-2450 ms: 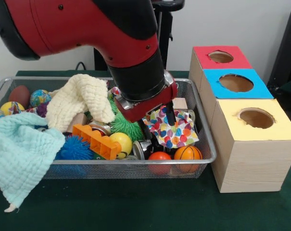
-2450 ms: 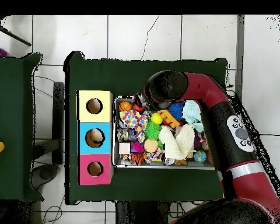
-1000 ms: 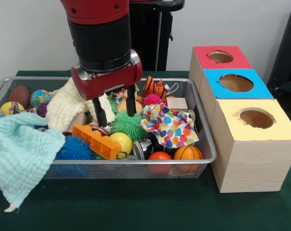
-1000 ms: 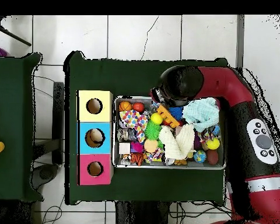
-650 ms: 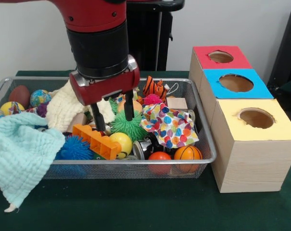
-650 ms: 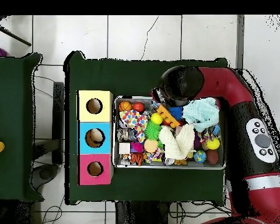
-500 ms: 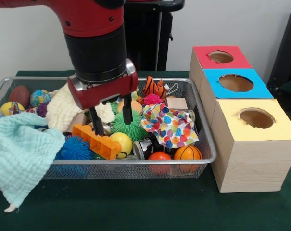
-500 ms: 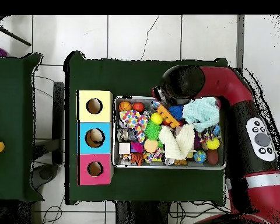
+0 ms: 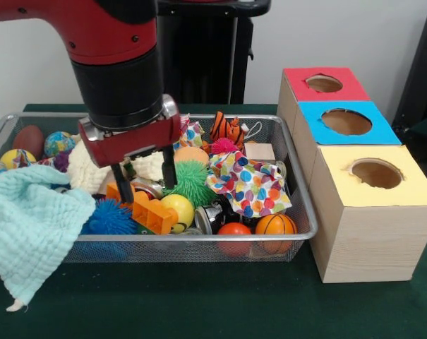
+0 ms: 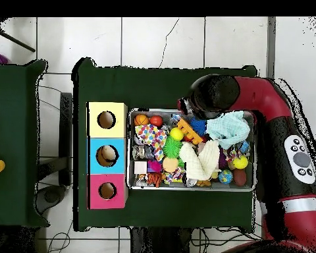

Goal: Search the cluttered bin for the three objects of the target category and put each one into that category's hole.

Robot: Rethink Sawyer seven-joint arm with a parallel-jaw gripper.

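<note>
Toys and cloths fill the wire bin point(image 9: 301, 212) on the green table point(image 9: 199, 304). The red and black arm comes down over the bin, and its gripper point(image 9: 144, 182) hangs with its two black fingers point(image 9: 169, 169) spread apart, holding nothing. One finger is right above the orange brick toy point(image 9: 146, 210), with the yellow ball point(image 9: 176, 210) just beside it. A green spiky ball point(image 9: 194, 181) sits near the other finger. A spotty cloth point(image 9: 250, 185) lies by an orange ball point(image 9: 234, 230) and a little basketball point(image 9: 275, 225) at the front. A light blue towel point(image 9: 29, 226) hangs over the bin's edge. A cream towel point(image 10: 201, 160) lies in the middle. Beside the bin stand three boxes with round holes: red box point(image 9: 323, 85), blue box point(image 9: 346, 121) and yellow box point(image 9: 375, 176)
</note>
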